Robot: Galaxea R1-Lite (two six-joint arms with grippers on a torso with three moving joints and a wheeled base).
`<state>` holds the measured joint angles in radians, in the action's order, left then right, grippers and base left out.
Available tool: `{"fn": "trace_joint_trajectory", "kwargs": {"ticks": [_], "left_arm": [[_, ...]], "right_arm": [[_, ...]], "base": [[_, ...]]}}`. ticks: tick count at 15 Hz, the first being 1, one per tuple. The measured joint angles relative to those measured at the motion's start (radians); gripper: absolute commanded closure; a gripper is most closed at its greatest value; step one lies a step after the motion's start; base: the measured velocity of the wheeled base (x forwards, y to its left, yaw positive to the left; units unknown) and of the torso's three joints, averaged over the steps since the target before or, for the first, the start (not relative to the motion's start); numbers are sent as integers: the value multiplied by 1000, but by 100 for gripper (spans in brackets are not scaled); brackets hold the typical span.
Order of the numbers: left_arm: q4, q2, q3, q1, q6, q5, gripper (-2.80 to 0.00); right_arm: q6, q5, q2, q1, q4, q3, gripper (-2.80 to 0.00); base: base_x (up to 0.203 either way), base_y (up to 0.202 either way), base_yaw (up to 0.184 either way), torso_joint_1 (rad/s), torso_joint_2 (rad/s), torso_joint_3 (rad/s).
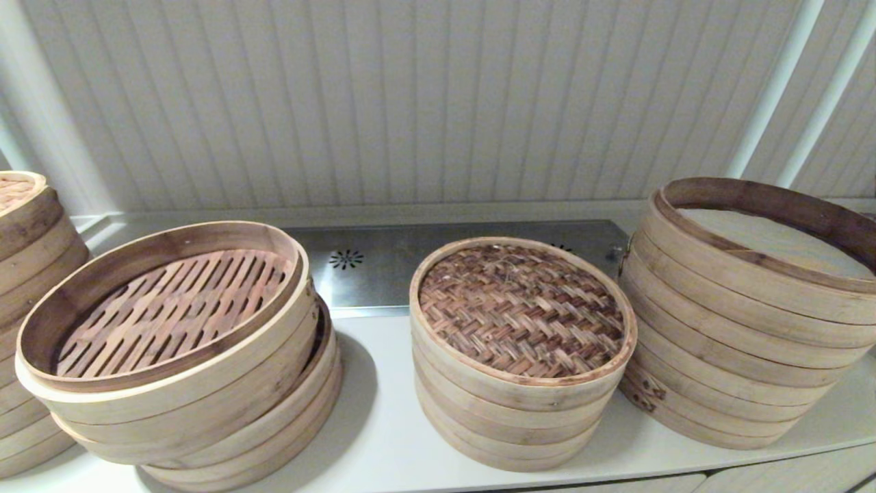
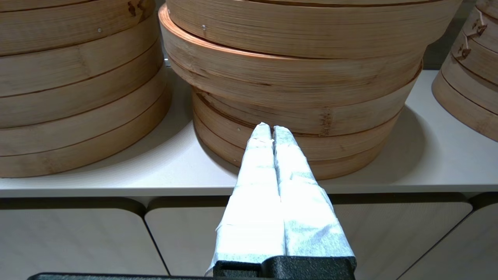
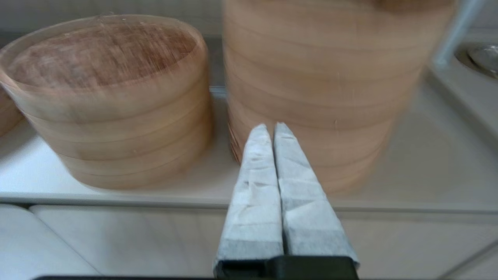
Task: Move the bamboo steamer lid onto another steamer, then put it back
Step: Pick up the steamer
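Observation:
The bamboo steamer lid (image 1: 521, 309), with its dark herringbone weave and pale rim, rests on the short middle stack; it also shows in the right wrist view as the lid (image 3: 102, 50). The tall steamer (image 1: 746, 308) with a dark inner rim and whitish cloth liner stands at the right of the counter, close in front of my right gripper (image 3: 271, 127), which is shut and empty, off the counter's front edge. My left gripper (image 2: 271, 130) is shut and empty too, in front of the leaning stack. Neither gripper appears in the head view.
A leaning stack (image 1: 185, 356) with a slatted floor stands at the left, and another stack (image 1: 27, 260) at the far left edge. The white counter (image 1: 383, 411) has a metal strip (image 1: 383, 263) behind. A sink (image 3: 478, 58) lies to the right.

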<state>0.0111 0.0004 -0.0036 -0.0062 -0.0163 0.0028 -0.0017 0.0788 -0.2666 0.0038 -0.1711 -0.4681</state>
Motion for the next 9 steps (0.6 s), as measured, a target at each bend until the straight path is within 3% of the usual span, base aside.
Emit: {"fn": "trace_joint_trajectory", "kwargs": {"ticks": [4, 9], "left_arm": [[0, 0, 0, 0, 0, 0, 0], [1, 0, 0, 0, 0, 0, 0]], "right_arm": [[31, 122, -415, 34, -22, -369, 0], [172, 145, -908, 259, -26, -751, 0]], "base": [[0, 0, 0, 0, 0, 0], [0, 0, 0, 0, 0, 0]]}}
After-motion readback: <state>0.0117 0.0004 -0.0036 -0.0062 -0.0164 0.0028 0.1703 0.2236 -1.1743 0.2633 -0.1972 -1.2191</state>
